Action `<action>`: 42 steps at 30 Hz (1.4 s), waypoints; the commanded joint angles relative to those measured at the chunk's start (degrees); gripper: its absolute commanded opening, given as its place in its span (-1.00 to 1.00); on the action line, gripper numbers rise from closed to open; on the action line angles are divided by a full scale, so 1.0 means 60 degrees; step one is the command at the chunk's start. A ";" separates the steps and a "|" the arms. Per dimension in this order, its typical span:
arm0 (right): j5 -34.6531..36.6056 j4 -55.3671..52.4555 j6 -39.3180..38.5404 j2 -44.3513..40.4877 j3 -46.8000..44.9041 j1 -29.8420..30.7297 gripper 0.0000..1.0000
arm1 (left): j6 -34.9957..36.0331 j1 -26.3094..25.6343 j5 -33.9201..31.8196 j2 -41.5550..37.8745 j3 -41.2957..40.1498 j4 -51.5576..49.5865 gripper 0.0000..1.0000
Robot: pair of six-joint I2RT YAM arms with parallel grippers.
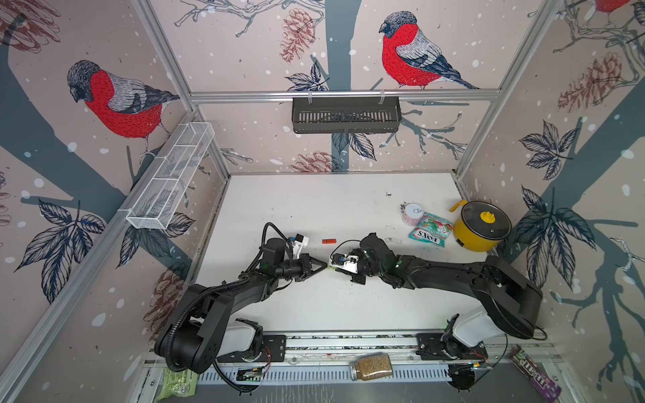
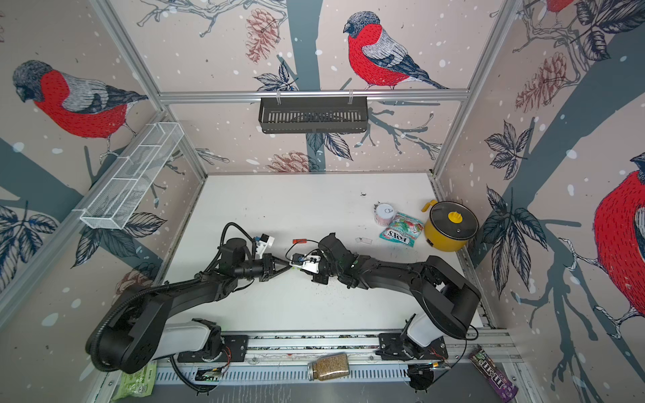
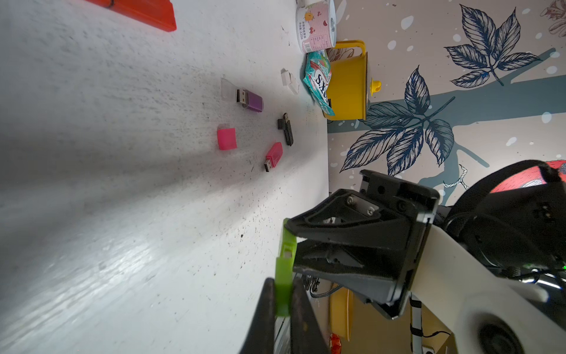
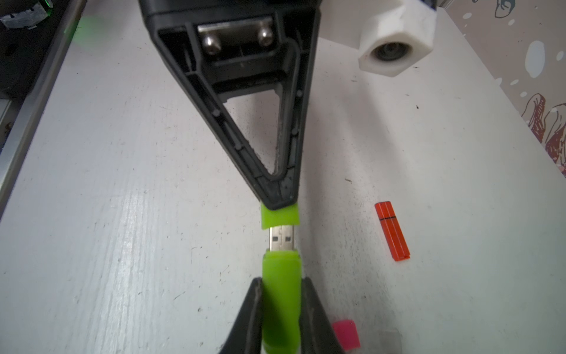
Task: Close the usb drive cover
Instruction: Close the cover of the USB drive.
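Pinching the glossy lime usb drive [image 4: 281, 275] tight in the right gripper [image 4: 281, 294], leaving its flat metal plug [image 4: 283, 239] bare. Clamping the matching hollow cover [image 4: 279, 218] in the left gripper [image 3: 282, 291], mouth just meeting the plug tip, above the scuffed white table [image 4: 122, 184]. Working the insertion step, barely begun. Next, likely needing a straight push bringing the 2 halves together along the plug; seemingly lined up, though struggling to judge tilt from here. Minding smooth plastic slipping.
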 commanded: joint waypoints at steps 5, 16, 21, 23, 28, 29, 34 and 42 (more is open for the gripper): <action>-0.0391 0.0298 -0.0089 0.0328 0.0460 0.0155 -0.71 | -0.0019 -0.0125 0.0209 0.0111 0.0211 0.0229 -0.99; -0.0515 0.0532 -0.0530 0.0100 0.0511 0.0056 -0.71 | 0.0398 -0.0140 0.0278 0.0207 0.0258 -0.0307 -0.99; -0.0820 0.0030 -0.1115 0.0121 0.0868 0.0031 -0.71 | 0.0582 -0.0140 0.0172 0.0132 0.0263 -0.0613 -0.99; -0.0871 -0.0062 -0.1215 0.0234 0.0999 0.0067 -0.71 | 0.0582 -0.0155 0.0156 0.0084 0.0298 -0.0598 -1.00; -0.0973 0.0298 -0.1061 0.0419 0.1077 0.0185 -0.71 | 0.0525 -0.0183 0.0163 0.0097 0.0342 -0.0465 -0.99; -0.0956 0.0401 -0.1034 0.0445 0.1056 0.0217 -0.71 | 0.0508 -0.0197 0.0179 0.0097 0.0344 -0.0439 -1.00; -0.0901 0.0863 -0.0819 0.0424 0.0998 0.0154 -0.72 | 0.0508 -0.0213 0.0239 0.0039 0.0343 -0.0389 -0.99; -0.1236 0.0914 -0.0644 0.0508 0.1427 0.0038 -0.71 | 0.0446 -0.0308 0.0239 0.0245 0.0270 -0.0222 -0.99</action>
